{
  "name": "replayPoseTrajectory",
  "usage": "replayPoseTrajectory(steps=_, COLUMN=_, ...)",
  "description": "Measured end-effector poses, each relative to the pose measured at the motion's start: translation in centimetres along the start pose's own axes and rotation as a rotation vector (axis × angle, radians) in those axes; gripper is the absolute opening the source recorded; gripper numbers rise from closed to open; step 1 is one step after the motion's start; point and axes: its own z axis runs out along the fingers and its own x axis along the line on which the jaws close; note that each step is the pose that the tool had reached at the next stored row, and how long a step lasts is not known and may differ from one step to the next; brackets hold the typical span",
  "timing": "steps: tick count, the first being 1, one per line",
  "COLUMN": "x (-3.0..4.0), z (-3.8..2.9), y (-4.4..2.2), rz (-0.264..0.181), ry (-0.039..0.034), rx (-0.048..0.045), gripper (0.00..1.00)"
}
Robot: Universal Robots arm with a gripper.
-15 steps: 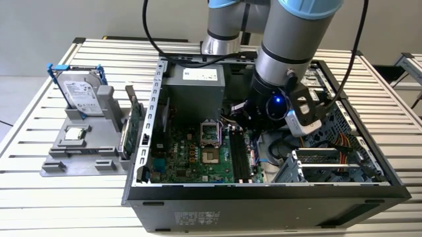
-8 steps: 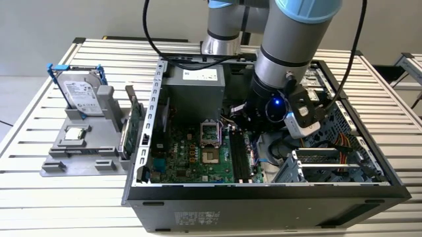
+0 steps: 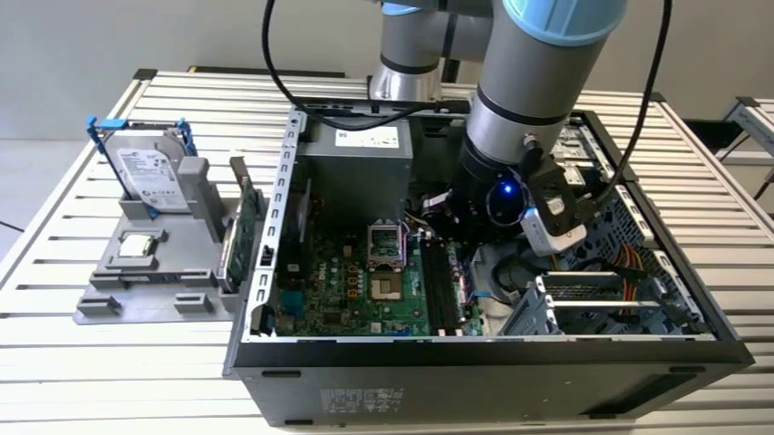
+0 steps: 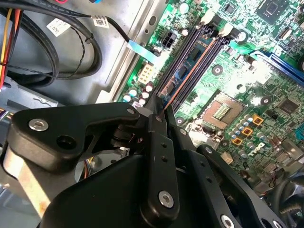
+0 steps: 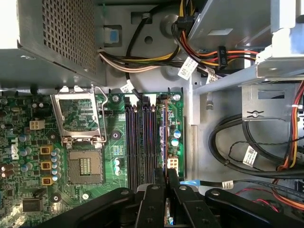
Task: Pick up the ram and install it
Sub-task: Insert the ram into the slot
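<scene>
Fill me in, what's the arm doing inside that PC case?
The arm's gripper is down inside the open computer case, over the motherboard's memory slots, next to the open CPU socket. In both wrist views its fingers are closed on a thin board seen edge-on, apparently the ram, lined up along the slots. Whether it is seated yet can't be told.

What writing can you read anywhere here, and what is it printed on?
Only "DELL", printed on the motherboard, can be quoted with confidence.
Hard drive label: print too small to read.
Power supply sticker: too small to read.
Cable tags: dark marks, not legible.
Case panel label: too small to read.
</scene>
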Motion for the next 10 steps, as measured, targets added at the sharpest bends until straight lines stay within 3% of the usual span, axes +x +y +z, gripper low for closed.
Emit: replayPoseTrajectory(steps=10, x=0.01, z=0.63, y=-0.02, rz=-0.012, ry=-0.0028, rx=-0.0005, gripper=0.00)
